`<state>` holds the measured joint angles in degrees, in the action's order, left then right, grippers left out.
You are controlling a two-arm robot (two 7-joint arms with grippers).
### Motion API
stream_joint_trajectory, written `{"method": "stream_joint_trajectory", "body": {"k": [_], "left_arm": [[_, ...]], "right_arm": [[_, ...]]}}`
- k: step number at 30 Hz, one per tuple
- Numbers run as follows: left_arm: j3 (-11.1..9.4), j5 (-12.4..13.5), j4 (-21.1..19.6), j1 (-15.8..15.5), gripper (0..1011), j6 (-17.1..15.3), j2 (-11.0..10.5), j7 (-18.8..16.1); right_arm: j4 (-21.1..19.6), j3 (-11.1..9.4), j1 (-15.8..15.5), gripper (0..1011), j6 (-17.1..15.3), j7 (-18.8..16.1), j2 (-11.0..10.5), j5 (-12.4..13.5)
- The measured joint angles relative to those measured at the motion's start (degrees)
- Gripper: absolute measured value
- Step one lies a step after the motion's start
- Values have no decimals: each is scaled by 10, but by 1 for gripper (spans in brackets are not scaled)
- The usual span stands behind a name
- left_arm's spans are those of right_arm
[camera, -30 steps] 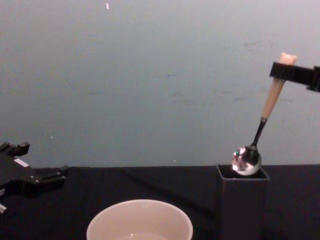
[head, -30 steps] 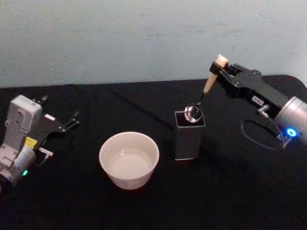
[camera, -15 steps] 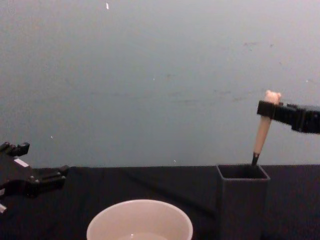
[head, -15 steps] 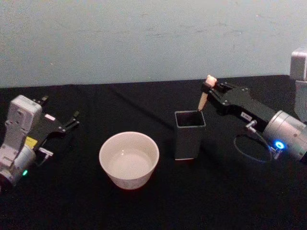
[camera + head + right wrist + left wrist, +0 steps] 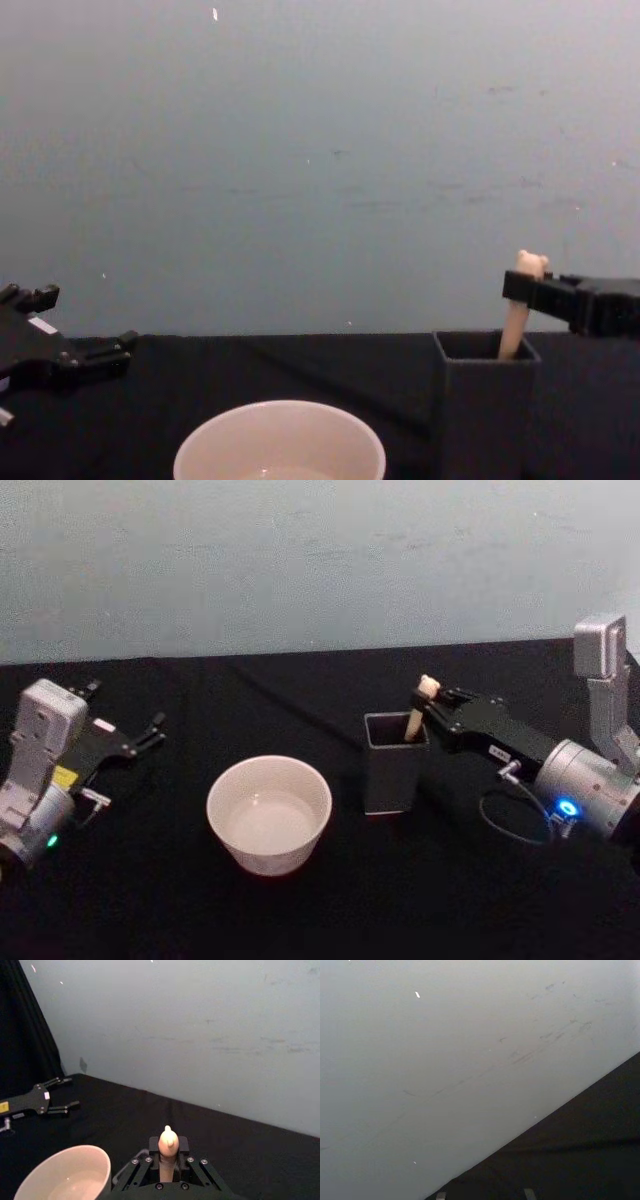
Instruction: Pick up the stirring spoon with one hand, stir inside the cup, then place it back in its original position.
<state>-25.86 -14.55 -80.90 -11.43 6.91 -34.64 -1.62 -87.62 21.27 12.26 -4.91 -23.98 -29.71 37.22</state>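
Observation:
The stirring spoon (image 5: 419,706) stands in the dark grey square holder (image 5: 394,765), only its beige handle and bear-head top (image 5: 530,266) showing above the rim. My right gripper (image 5: 430,702) is shut on the handle just under the top, seen close in the right wrist view (image 5: 168,1157). The cream-white cup (image 5: 269,813) sits to the left of the holder, apart from it. My left gripper (image 5: 150,730) rests open at the table's left side, away from both.
A black cloth (image 5: 320,910) covers the table, with a pale wall (image 5: 300,560) behind. The holder's wall (image 5: 485,410) stands right of the cup's rim (image 5: 280,440) in the chest view. A cable (image 5: 510,815) loops beside the right arm.
My right gripper has lowered the spoon into the holder; its shiny bowl, at the rim a second ago, has sunk out of sight. The left arm has stayed still.

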Motion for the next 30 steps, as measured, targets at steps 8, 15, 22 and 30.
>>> {"method": "stream_joint_trajectory", "body": {"k": [8,15,22,30], "left_arm": [[0,0,0,0,1001,0,0,0],[0,0,0,0,1001,0,0,0],[0,0,0,0,1001,0,0,0],[0,0,0,0,1001,0,0,0]], "right_arm": [[25,5,6,211,-3,1,12,-13],[36,7,10,212,-8,0,18,-20],[39,7,11,212,-8,-2,19,-22],[38,7,11,211,-9,-2,19,-22]]}}
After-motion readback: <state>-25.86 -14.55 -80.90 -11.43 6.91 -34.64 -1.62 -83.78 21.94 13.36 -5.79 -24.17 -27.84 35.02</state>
